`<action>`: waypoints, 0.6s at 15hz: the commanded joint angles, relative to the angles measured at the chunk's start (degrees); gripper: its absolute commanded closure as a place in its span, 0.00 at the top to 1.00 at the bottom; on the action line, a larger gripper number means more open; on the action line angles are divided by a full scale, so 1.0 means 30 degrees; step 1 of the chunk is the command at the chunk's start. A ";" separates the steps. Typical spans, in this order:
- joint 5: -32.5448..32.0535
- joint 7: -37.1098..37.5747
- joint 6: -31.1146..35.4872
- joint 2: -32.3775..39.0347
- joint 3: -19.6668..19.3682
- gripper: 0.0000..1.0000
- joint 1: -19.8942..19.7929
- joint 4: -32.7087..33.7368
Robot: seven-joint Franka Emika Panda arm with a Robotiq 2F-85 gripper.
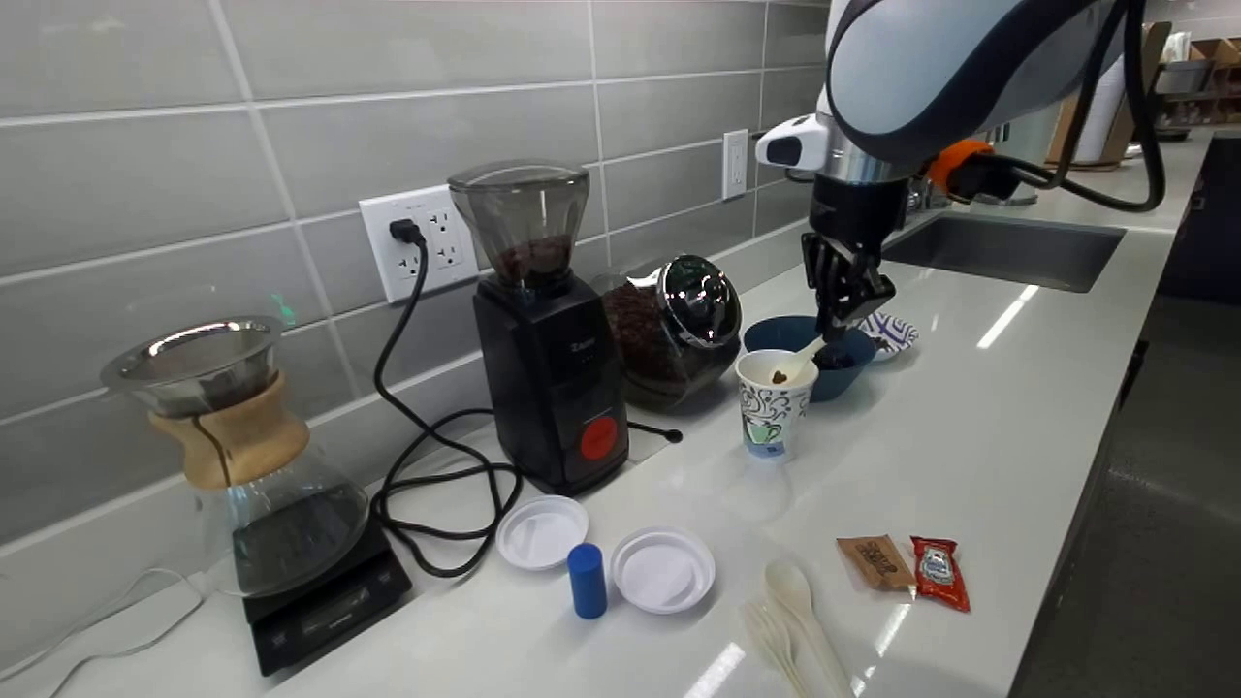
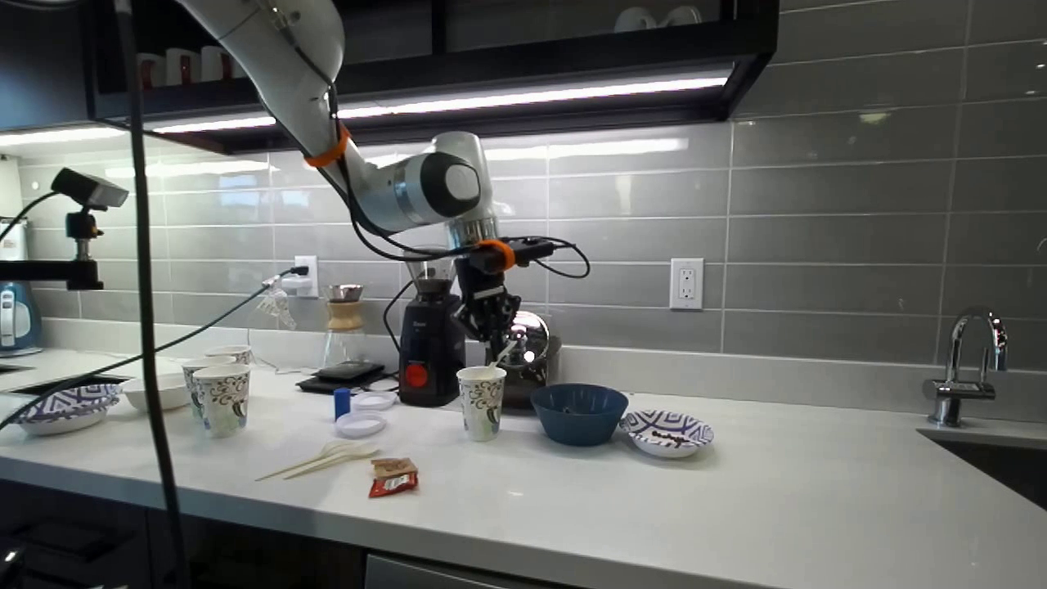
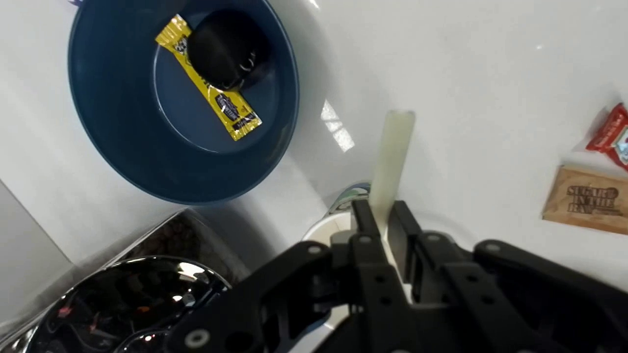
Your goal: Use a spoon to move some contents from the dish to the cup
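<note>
I am pinching a pale plastic spoon (image 3: 392,152) in my black two-fingered gripper (image 3: 383,218), the fingers standing narrow on its handle. Its far end is reaching into the mouth of a white paper cup with scrolled blue-and-green print (image 1: 773,417), standing upright near a round dark-blue bowl (image 2: 579,419). A few brown beans (image 1: 779,376) are showing there; whether on the spoon or in the cup, I am not managing to tell. I am judging the scooping as done and the tipping-out as under way, with drawing the spoon clear remaining. Counting, I am finding one held spoon, one cup under it, one purple-patterned white paper dish (image 2: 694,429) holding dark beans (image 2: 671,439); three more paper cups (image 2: 222,401) are standing close together, and one loose pale spoon (image 1: 802,609), one pale fork (image 1: 776,648) and two round white lids (image 1: 663,572) are lying separately.
</note>
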 commanded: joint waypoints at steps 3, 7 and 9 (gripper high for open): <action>-0.6444 0.4698 -0.0333 0.0004 -0.0088 0.03 0.1826 0.0196; -1.0152 0.7333 -0.1616 0.0093 0.0160 0.03 0.2713 0.0434; -1.1393 0.8274 -0.2655 0.0180 0.0398 0.03 0.2980 0.0481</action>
